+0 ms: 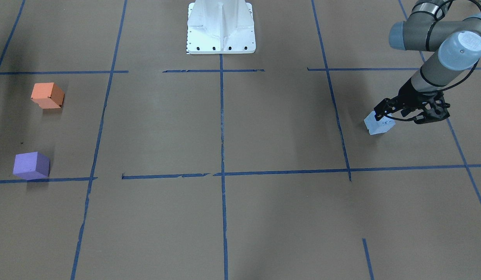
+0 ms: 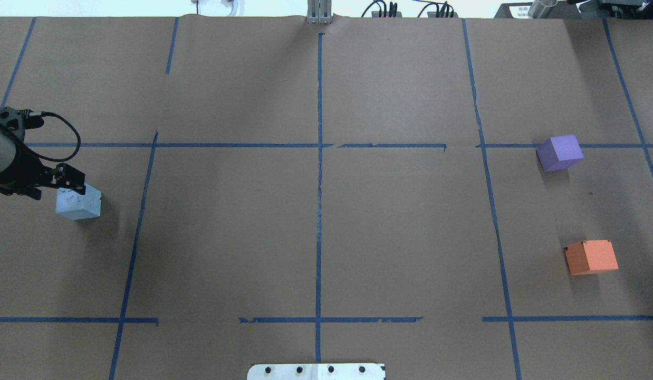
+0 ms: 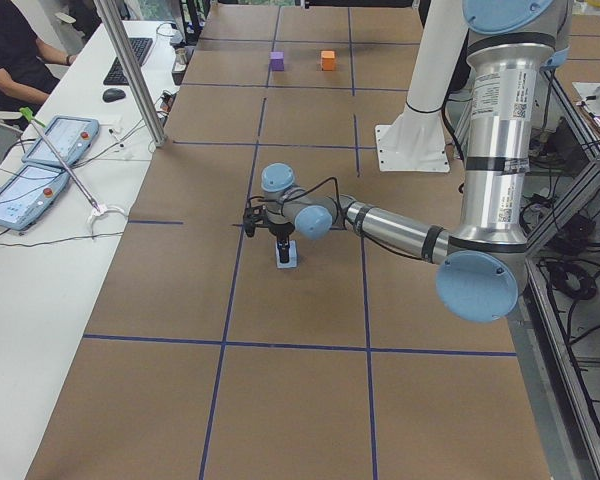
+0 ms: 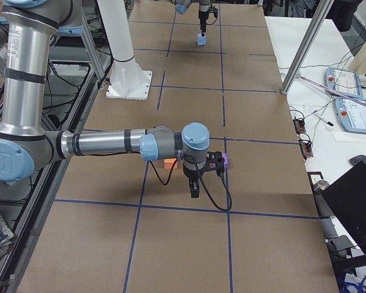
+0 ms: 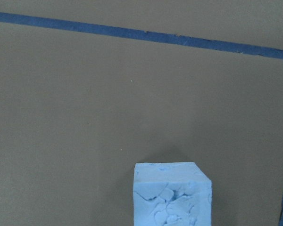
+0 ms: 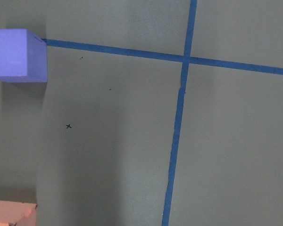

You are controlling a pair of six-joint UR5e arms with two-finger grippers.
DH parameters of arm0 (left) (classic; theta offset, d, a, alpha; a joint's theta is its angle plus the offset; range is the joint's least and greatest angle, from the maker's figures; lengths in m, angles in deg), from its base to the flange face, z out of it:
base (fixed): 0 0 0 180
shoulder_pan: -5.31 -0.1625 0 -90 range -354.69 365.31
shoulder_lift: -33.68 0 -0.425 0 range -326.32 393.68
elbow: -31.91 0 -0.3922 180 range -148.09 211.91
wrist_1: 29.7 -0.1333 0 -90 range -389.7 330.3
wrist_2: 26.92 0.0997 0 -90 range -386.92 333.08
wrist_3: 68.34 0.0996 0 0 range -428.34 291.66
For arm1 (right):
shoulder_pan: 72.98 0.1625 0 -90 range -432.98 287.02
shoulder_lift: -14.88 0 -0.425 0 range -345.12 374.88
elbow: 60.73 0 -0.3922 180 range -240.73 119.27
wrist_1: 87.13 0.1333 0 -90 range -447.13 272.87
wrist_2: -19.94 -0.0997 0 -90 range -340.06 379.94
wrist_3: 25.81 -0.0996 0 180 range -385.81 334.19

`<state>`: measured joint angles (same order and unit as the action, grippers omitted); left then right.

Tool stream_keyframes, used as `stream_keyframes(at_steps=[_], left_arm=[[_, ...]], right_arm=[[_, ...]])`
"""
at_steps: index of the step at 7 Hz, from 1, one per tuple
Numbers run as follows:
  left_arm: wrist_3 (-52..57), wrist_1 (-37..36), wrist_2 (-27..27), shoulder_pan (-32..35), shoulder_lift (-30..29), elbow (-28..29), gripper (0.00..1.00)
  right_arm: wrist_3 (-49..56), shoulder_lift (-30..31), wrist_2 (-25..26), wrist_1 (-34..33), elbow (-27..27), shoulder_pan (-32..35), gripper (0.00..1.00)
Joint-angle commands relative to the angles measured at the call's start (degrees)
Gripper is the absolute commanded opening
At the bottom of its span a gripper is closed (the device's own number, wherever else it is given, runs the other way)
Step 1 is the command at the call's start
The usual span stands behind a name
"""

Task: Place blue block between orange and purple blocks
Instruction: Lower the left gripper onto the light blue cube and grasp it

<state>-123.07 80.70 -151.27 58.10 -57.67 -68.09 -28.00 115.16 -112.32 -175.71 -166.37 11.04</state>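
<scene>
The blue block point(image 2: 79, 203) sits on the brown table at the robot's far left, and it also shows in the front view point(image 1: 379, 125) and at the bottom of the left wrist view point(image 5: 172, 195). My left gripper point(image 2: 72, 184) hovers above the block with its fingers wide open and is not holding it. The purple block point(image 2: 560, 152) and the orange block point(image 2: 591, 257) stand apart at the far right. My right gripper point(image 4: 195, 186) hovers beside those two blocks. It shows only in the right side view, so I cannot tell whether it is open.
Blue tape lines point(image 2: 319, 158) divide the brown paper table into squares. The white robot base point(image 1: 221, 27) stands at the middle of the robot's edge. Operator desks with tablets point(image 3: 40, 165) run along the far side.
</scene>
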Motion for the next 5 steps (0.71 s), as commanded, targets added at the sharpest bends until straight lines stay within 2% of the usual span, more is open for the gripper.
stream_keyframes(at_steps=[1,3,4,5], left_arm=[[0.1,1.4,0.1,-2.1,-1.2,3.6,1.0],[-0.1,2.5,0.0,-3.2,-3.5,6.6,1.0],[-0.3,2.4,0.1,-4.8,-5.2,7.5,0.61],[-1.5,1.8,-0.3,-4.7,-6.5,6.2,0.08]], right_arm=[[0.0,0.0,-0.1,0.1,0.0,0.0,1.0],[0.0,0.0,-0.1,0.0,0.0,0.0,1.0],[0.0,0.0,-0.2,0.0,0.0,0.0,1.0],[0.0,0.0,-0.2,0.0,0.1,0.0,1.0]])
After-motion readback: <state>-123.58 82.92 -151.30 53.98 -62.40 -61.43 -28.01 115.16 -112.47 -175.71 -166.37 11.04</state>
